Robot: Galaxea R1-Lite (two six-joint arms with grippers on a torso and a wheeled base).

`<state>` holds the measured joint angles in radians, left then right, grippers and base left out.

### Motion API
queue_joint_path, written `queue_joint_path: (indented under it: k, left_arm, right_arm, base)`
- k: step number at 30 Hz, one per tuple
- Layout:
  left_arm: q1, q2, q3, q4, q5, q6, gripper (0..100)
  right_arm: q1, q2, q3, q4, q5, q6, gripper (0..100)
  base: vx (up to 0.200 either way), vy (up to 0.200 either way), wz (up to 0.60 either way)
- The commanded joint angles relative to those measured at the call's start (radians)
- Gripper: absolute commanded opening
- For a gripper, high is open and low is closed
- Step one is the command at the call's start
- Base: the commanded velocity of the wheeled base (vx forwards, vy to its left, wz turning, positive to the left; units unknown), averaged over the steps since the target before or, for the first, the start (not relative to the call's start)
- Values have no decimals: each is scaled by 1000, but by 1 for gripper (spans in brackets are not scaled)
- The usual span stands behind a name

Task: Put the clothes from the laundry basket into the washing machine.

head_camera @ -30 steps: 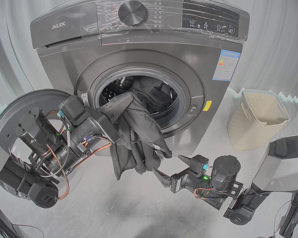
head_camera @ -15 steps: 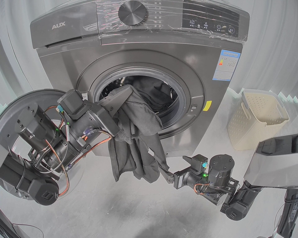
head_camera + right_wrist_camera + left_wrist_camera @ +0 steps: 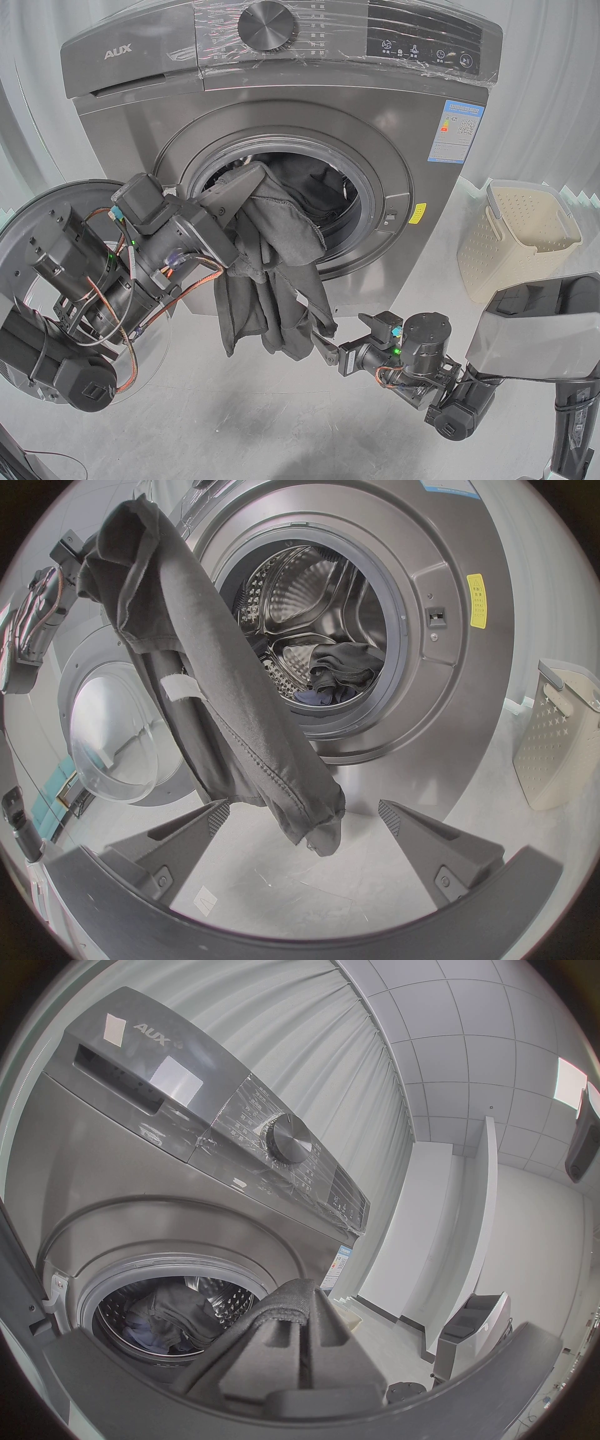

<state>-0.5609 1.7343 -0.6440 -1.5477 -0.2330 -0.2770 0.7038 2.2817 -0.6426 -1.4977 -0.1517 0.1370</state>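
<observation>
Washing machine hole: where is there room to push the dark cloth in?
Room is in the upper drum, above the clothes pile, and toward the latch. It is crowded on the hinge side, where the dark cloth hangs from the left gripper across the opening.

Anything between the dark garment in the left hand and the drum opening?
Nothing visible. The door is swung wide, and the left hand holds the dark garment at the open mouth of the washing machine. Clothes already inside lie low in the drum. The garment's tail hangs outside, below that mouth.
</observation>
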Motion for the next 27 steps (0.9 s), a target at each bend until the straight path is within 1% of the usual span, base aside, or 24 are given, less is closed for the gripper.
queue_joint_path:
  k: [1, 2, 5, 7, 11, 12, 13, 16, 20, 21, 24, 27]
  left_arm:
    - [1, -2, 0, 0, 0, -1, 0]
    - [1, -4, -2, 0, 0, -1, 0]
    - [1, -4, -3, 0, 0, -1, 0]
    - [1, -4, -3, 0, 0, -1, 0]
    - [1, -4, -3, 0, 0, -2, 0]
    - [1, -4, -3, 0, 0, -2, 0]
    - [1, -5, -5, 0, 0, -8, 0]
    - [1, -5, -9, -2, 0, -18, 0]
    - [2, -4, -9, 0, 0, -21, 0]
    - [2, -2, -9, 0, 0, -21, 0]
    - [7, 1, -6, 0, 0, -21, 0]
    - [30, 5, -5, 0, 0, -21, 0]
  right_arm:
    - [-6, 47, -40, -1, 1, 1, 100]
    - [-15, 58, -63, -1, 1, 0, 100]
    - [-27, 76, -91, 0, 1, -2, 100]
    - [-52, 99, -117, 0, 8, -4, 100]
    - [-79, 133, -161, 0, 14, -19, 100]
    - [-79, 133, -161, 0, 14, -19, 100]
    - [-81, 147, -186, 0, 14, -20, 100]
    - [-78, 162, -220, 0, 14, -24, 100]
    - [-67, 168, -249, -1, 18, -27, 100]
    - [-66, 168, -255, -3, 20, -27, 0]
    - [-64, 159, -262, -9, 21, -25, 0]
    - [-66, 139, -250, -23, 26, -25, 0]
  base:
    - [0, 0, 0]
    - [0, 0, 0]
    - [0, 0, 0]
    - [0, 0, 0]
    - [0, 0, 0]
    - [0, 0, 0]
    - [0, 0, 0]
    - [0, 0, 0]
    - [0, 0, 0]
    - [0, 0, 0]
    - [0, 0, 0]
    - [0, 0, 0]
